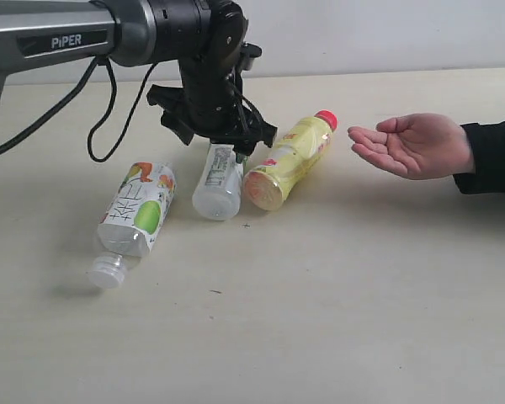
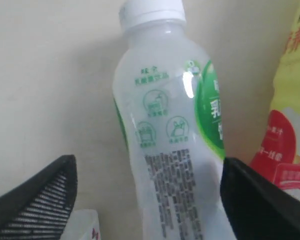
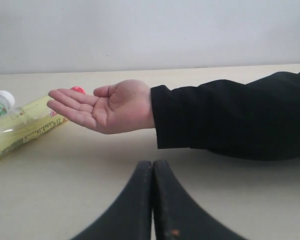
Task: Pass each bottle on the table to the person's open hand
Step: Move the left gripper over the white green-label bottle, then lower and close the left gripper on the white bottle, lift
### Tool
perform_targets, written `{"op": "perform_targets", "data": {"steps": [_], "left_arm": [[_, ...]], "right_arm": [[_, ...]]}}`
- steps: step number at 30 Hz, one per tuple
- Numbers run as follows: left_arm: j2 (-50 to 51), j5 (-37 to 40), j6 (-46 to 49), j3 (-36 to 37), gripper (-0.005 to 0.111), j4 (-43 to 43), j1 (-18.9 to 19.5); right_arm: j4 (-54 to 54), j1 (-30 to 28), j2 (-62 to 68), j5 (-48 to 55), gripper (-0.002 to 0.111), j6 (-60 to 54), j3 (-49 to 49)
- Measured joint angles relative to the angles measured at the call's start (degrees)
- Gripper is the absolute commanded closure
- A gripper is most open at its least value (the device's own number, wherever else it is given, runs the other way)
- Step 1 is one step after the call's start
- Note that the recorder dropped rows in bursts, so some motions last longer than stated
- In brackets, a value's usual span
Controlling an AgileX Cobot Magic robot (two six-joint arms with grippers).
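Observation:
The white bottle lies on the table, white cap toward the back. My left gripper is lowered over it, open, one finger on each side. In the left wrist view the white bottle takes up only the right part of the gap of the left gripper. The yellow bottle with its red cap lies just right of it, the squarish fruit-label bottle to the left. The person's open hand waits palm up at the right. My right gripper is shut and empty. The red-label clear bottle is out of view.
The person's dark sleeve reaches in from the right edge. A black cable hangs from the left arm above the table. The yellow bottle lies close beside the right finger in the left wrist view.

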Motion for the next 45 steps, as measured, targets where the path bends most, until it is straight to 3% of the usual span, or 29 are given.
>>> {"op": "perform_targets", "data": {"steps": [22,25,32,33,45], "left_arm": [[5.42,-3.47,0.00,0.00,0.032,-3.10,0.00],[5.42,-3.47,0.00,0.00,0.044,-3.10,0.00],[5.42,-3.01,0.00,0.00,0.103,-3.10,0.00],[5.42,-2.86,0.00,0.00,0.106,-3.10,0.00],[3.25,0.69,-0.13,0.19,0.107,-3.10,0.00]], "right_arm": [[0.00,0.00,0.00,0.00,0.108,0.00,0.00],[0.00,0.00,0.00,0.00,0.108,0.00,0.00],[0.00,0.00,0.00,0.00,0.108,0.00,0.00],[0.00,0.00,0.00,0.00,0.108,0.00,0.00],[0.00,0.00,0.00,0.00,0.108,0.00,0.00]]}}
